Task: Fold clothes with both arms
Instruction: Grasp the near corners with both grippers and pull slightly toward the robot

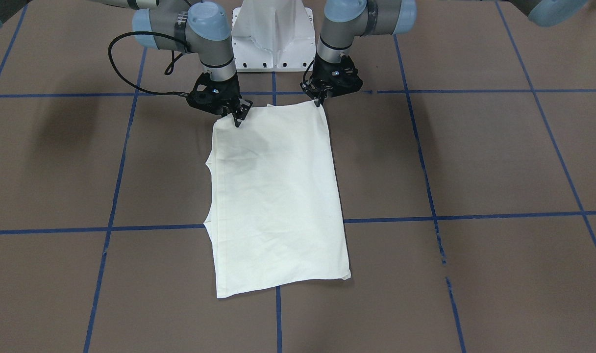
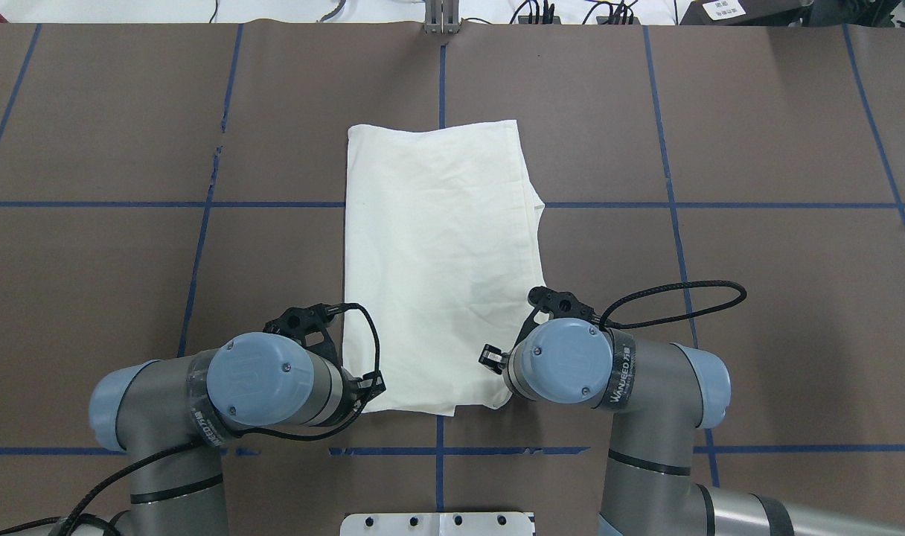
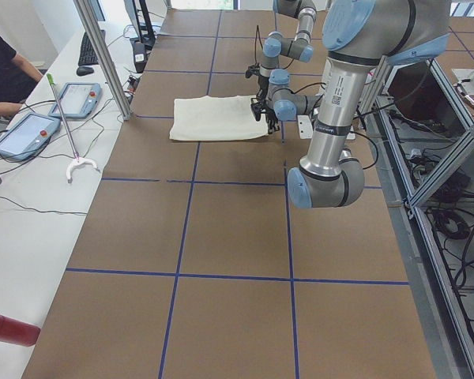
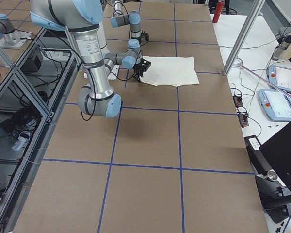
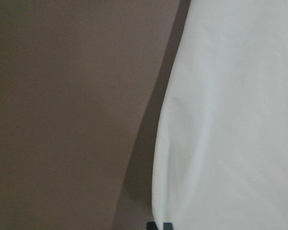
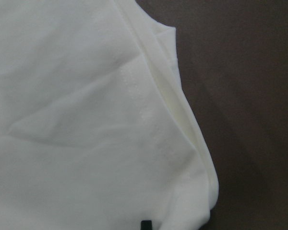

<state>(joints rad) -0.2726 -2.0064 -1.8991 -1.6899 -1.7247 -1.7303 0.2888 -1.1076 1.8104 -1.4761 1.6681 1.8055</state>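
Observation:
The cream-white shirt (image 1: 278,196) lies on the brown table as a long folded rectangle with its plain side up (image 2: 437,260); no print shows. Both arms reach down to its end nearest the robot. On the front-facing view's right, my left gripper (image 1: 320,102) is shut on one near corner, and the left wrist view shows its fingertips (image 5: 159,225) pinched together at the cloth's edge (image 5: 230,120). My right gripper (image 1: 238,119) is closing on the other near corner, where folded layers and a seam show (image 6: 86,120).
The white pedestal base (image 1: 272,39) stands just behind the grippers. A black cable loop (image 2: 676,301) hangs off the right wrist. Blue tape lines grid the table. A side bench holds tablets (image 3: 28,130), a person sits there, and an aluminium post (image 3: 103,55) stands at the table edge.

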